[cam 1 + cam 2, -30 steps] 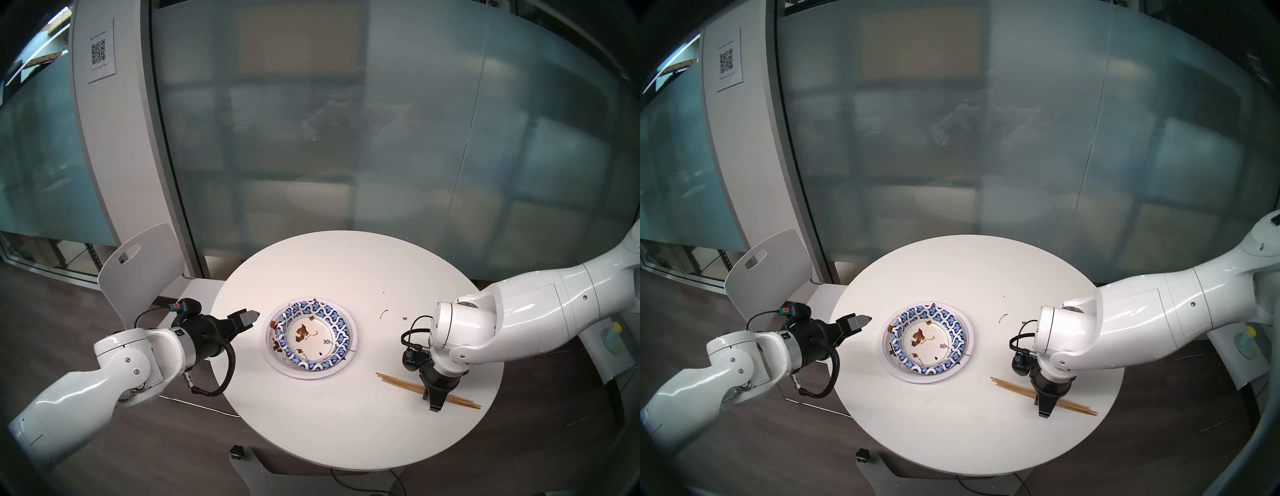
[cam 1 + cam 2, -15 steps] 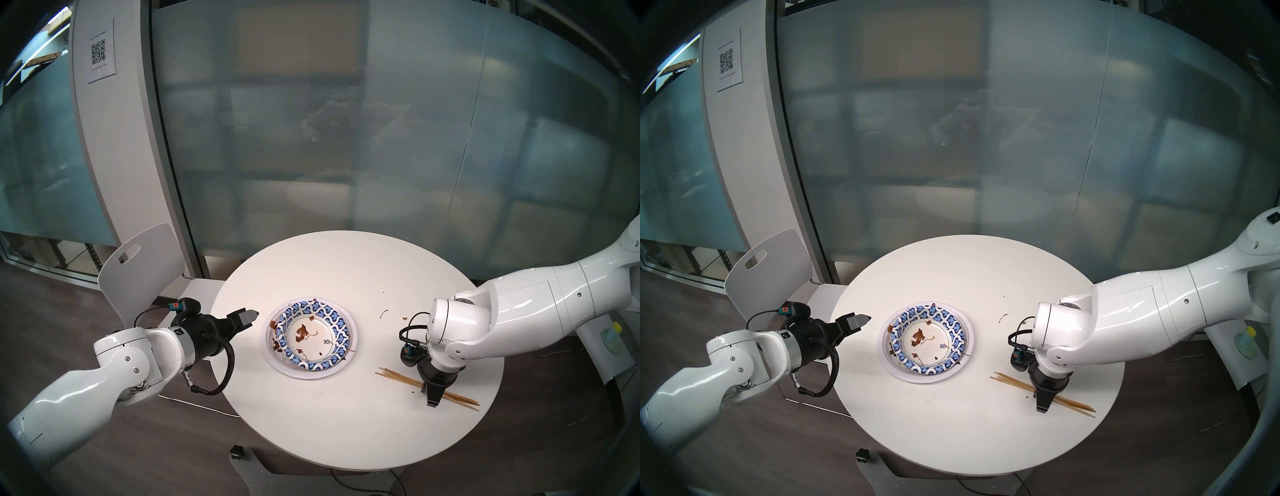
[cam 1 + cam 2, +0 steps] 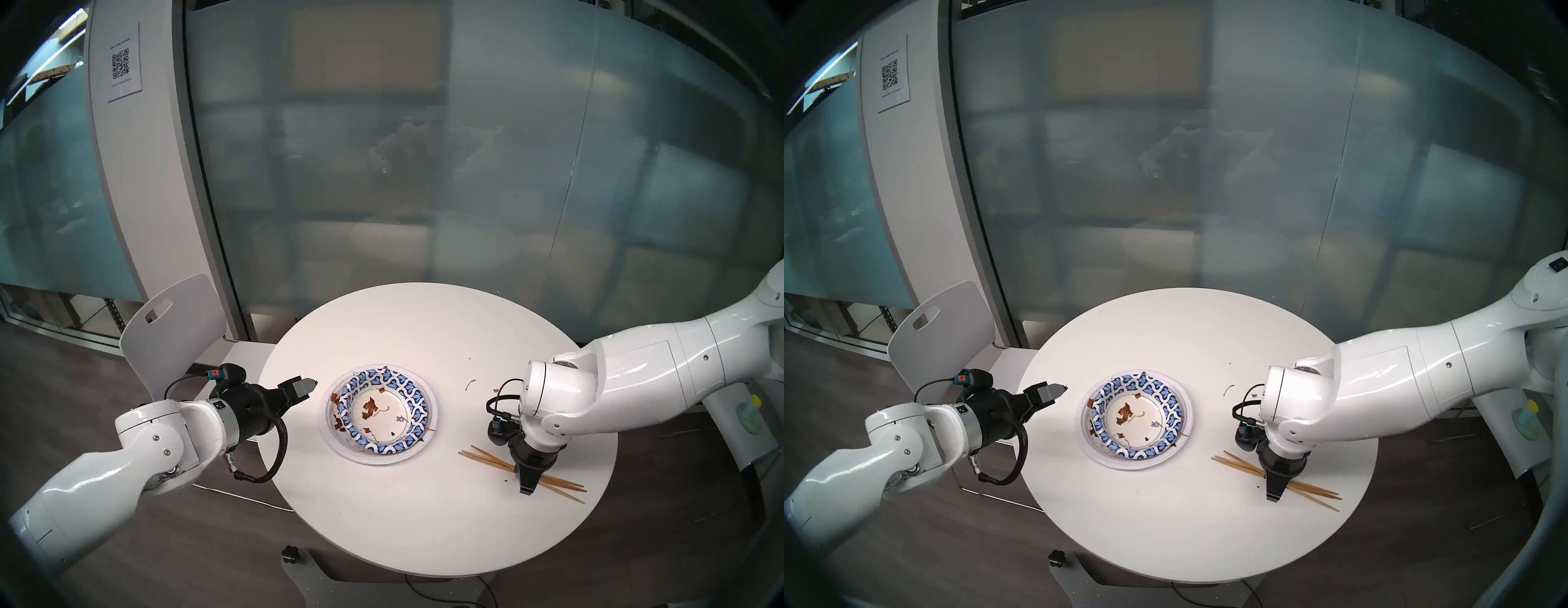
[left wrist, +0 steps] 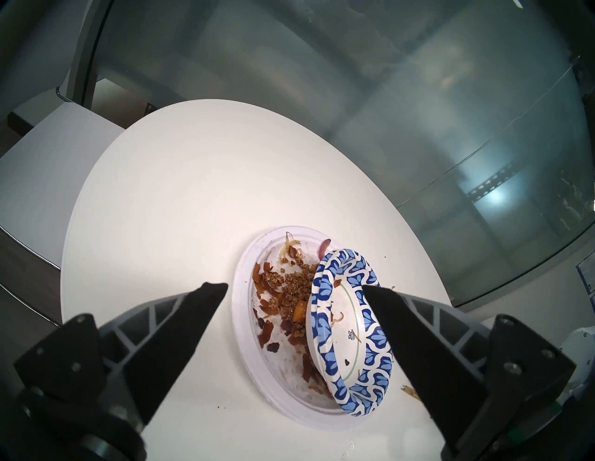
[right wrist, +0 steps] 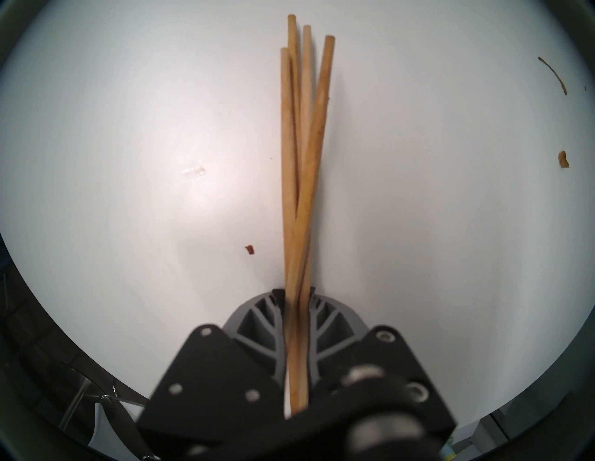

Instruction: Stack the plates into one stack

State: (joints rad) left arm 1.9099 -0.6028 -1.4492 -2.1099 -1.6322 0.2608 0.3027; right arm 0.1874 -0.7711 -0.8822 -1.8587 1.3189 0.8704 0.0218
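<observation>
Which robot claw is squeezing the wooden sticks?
The right gripper: it is pinched around the chopsticks. The left gripper is wide open, empty, near the plates.

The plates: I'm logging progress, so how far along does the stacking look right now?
Largely done: the blue-patterned plates sit nested on the white plates, one pile, though tilted over food scraps. In hand: the right gripper is shut on the chopsticks, which lie on the table. The left gripper is open, beside the pile. Left: perhaps seating the top plates level.

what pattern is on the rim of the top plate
A blue-and-white swirl pattern on the top plate, clearest in the left wrist view.
</observation>
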